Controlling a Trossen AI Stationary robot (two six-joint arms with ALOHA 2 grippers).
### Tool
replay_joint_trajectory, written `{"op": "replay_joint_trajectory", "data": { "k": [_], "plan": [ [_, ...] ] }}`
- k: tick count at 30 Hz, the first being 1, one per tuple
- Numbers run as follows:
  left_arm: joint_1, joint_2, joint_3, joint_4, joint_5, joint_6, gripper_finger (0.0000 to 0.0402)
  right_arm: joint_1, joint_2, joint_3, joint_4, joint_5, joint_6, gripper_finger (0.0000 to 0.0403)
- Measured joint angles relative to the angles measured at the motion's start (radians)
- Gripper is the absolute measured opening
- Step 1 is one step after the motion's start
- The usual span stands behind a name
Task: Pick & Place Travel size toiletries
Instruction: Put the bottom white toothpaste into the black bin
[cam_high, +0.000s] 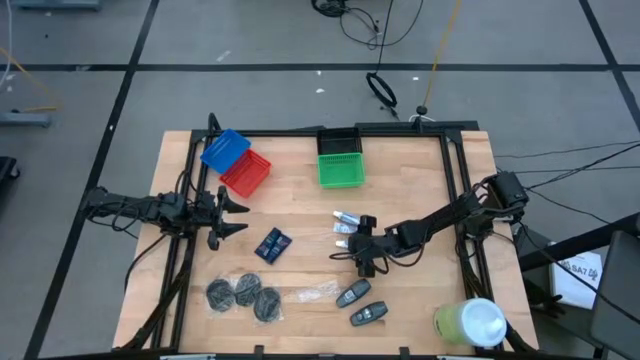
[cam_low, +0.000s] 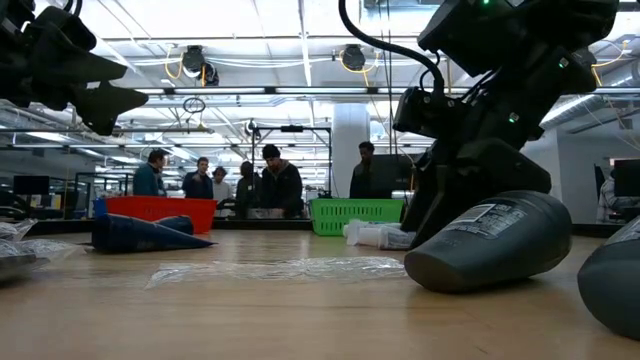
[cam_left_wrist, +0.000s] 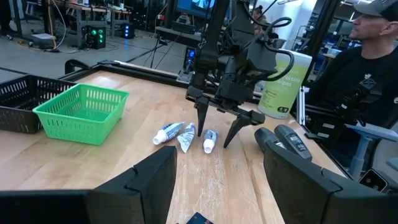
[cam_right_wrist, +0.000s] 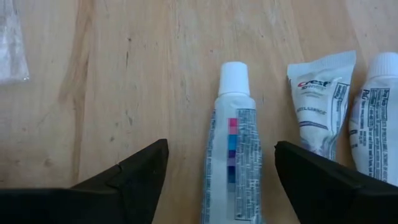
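- The right gripper (cam_left_wrist: 216, 132) hung low over the wooden table (cam_high: 300, 205), with its two fingers spread wide and nothing held between them.
- A small white tube (cam_right_wrist: 231, 163) lay flat on the table right between those fingers, and they did not touch it.
- Two more white tubes (cam_right_wrist: 320, 106) lay just beside it.
- The left gripper (cam_high: 238, 217) waited at the left side of the table, fingers apart and holding nothing.
- Dark blue flat packets (cam_high: 273, 244) lay near the middle.
- Three dark round discs (cam_high: 243, 294) sat near the front edge.
- Two dark oval pieces (cam_high: 361, 304) lay at the front, near the right gripper.
- A green basket (cam_high: 340, 170), a red basket (cam_high: 246, 174) and a blue basket (cam_high: 224, 149) stood at the back.
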Motion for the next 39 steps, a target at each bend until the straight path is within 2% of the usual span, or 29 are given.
{"op": "replay_joint_trajectory", "data": {
  "k": [15, 29, 39],
  "plan": [
    [0.000, 0.000, 0.000, -0.003, 0.000, -0.024, 0.0237, 0.000, 0.002, -0.002, -0.006, -0.006, -0.001, 0.0188],
    [0.000, 0.000, 0.000, 0.000, 0.000, 0.012, 0.0237, 0.000, 0.003, -0.002, -0.005, -0.002, -0.001, 0.0122],
    [0.000, 0.000, 0.000, 0.000, 0.000, 0.043, 0.0237, 0.000, 0.003, -0.002, -0.005, 0.000, -0.002, 0.0090]
  ]
}}
